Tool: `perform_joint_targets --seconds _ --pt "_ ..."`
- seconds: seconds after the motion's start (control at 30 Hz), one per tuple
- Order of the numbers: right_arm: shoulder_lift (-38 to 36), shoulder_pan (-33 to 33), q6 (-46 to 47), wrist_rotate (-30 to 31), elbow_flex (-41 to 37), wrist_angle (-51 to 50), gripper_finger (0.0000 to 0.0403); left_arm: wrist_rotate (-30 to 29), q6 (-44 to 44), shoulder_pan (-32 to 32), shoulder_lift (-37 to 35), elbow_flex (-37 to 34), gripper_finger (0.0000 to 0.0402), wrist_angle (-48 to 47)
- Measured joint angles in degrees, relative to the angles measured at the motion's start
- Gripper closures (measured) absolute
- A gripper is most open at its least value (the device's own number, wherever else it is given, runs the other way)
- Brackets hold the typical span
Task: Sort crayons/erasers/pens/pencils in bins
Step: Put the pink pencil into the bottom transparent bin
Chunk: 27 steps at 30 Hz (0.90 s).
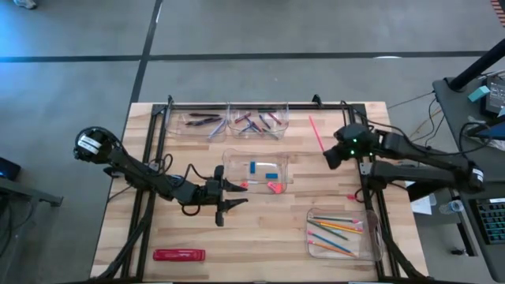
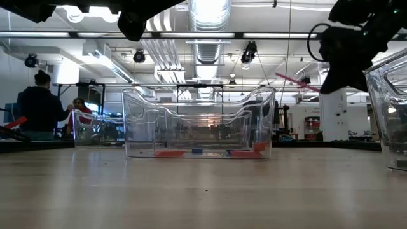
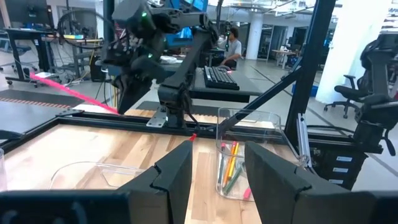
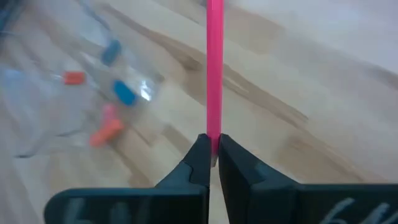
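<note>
- Right gripper (image 4: 211,158): its two dark fingers are clamped on one end of a long thin pink pencil (image 4: 214,68), which juts straight out beyond the fingertips.
- In the high view the pink pencil (image 1: 316,132) sits right of centre in the upper half of the frame, held above the wooden table (image 1: 197,237).
- Handling, as judged: the pencil looks light, rigid and smooth. Held by its end, it may pivot or slip, so a hold nearer mid-length would likely steady it.
- Probable destination: the clear rectangular plastic bin holding orange, yellow and green pencils (image 1: 341,231), lower right of the high view.
- Left gripper (image 1: 234,196): fingers apart and empty, left of centre, beside the clear bin of small blue and pink erasers (image 1: 260,169).
</note>
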Motion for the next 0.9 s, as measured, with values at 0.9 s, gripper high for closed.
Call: perform_joint_targets --seconds 0.9 --pt "7.56 44.45 13.25 13.05 15.39 -10.77 0.0396 0.00 -1.40 -0.02 0.31 -0.02 0.0270 -0.35"
